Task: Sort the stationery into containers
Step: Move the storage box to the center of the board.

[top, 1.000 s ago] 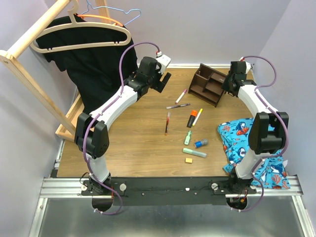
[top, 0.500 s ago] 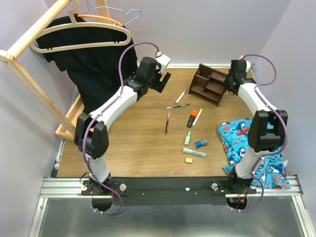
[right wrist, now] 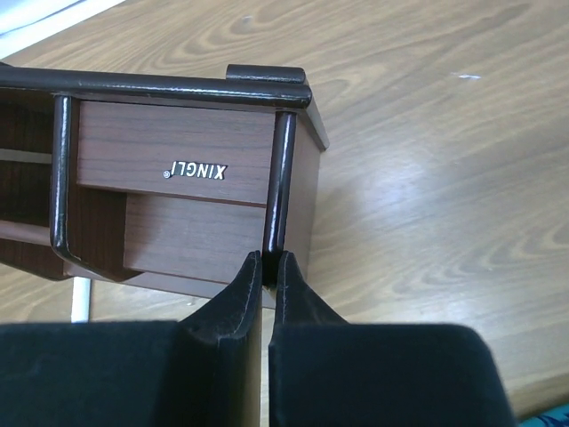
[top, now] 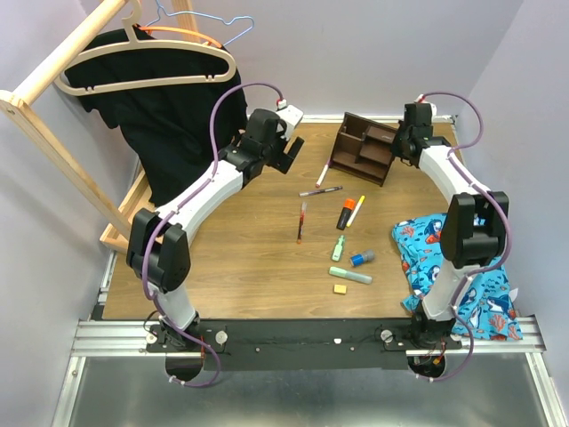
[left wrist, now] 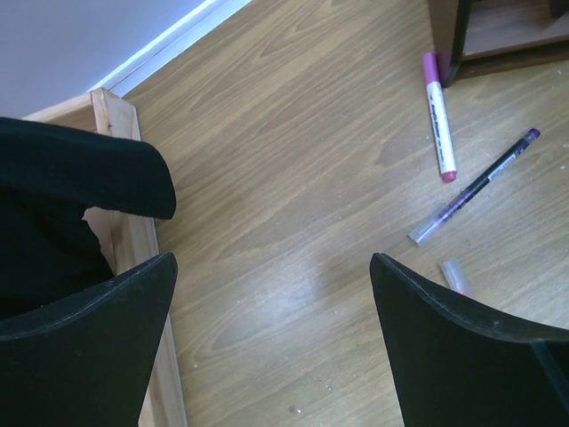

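— Brown wooden organizer (top: 363, 149): where is it, and what holds it?
— It is tilted, at the back of the counter (top: 240, 258) just right of centre. The right arm (top: 453, 173) rises from its base, bends at the elbow by the fish-print cloth (top: 444, 258), and reaches to the organizer's right end. The right wrist view shows its jaws clenched on a thin dark edge at the organizer's corner.
— And the left arm (top: 209, 191)?
— It is stretched far forward beside the black garment (top: 178, 116), with its jaws spread wide, gripping nothing, above bare wood.
— The stationery?
— All of it lies loose on the counter. The pink pen (left wrist: 438, 116) is just beside the organizer, with the purple pen (left wrist: 476, 184) near it. Nearer the bases lie the red pen (top: 301, 221), orange highlighter (top: 345, 213), yellow highlighter (top: 356, 211), two green highlighters (top: 339, 248), blue-capped tube (top: 361, 259) and eraser (top: 340, 288).
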You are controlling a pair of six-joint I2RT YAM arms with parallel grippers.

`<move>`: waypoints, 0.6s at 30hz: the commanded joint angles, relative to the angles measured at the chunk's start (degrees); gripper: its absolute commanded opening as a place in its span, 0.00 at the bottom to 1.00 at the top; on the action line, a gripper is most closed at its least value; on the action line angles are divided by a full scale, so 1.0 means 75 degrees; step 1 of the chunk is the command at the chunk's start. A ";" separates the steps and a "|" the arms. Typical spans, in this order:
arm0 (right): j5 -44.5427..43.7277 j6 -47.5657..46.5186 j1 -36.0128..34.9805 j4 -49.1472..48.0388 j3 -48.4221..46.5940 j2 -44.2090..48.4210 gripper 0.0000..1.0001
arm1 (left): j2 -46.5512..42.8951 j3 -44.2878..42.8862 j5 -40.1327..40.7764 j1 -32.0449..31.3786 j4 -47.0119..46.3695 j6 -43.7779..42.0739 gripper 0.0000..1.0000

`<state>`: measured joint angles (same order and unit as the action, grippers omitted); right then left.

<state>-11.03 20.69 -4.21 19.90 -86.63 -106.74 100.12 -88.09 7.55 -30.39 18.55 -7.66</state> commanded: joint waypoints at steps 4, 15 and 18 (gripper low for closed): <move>0.1060 -0.0624 -0.0622 -0.0134 -0.0168 -0.0428 0.01 | -0.0634 0.0636 0.0001 -0.0026 0.0000 0.0060 0.99; 0.1318 -0.1434 -0.0834 -0.0414 -0.0133 -0.0546 0.01 | -0.0775 0.1094 -0.0186 -0.0026 0.0012 0.0119 0.99; 0.1318 -0.1574 -0.0834 -0.0485 -0.0110 -0.0557 0.01 | -0.0763 0.1094 -0.0210 -0.0026 0.0035 0.0131 0.99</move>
<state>-5.13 12.34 -9.28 15.49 -87.59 -108.77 96.14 -80.16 7.42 -30.39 18.63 -7.38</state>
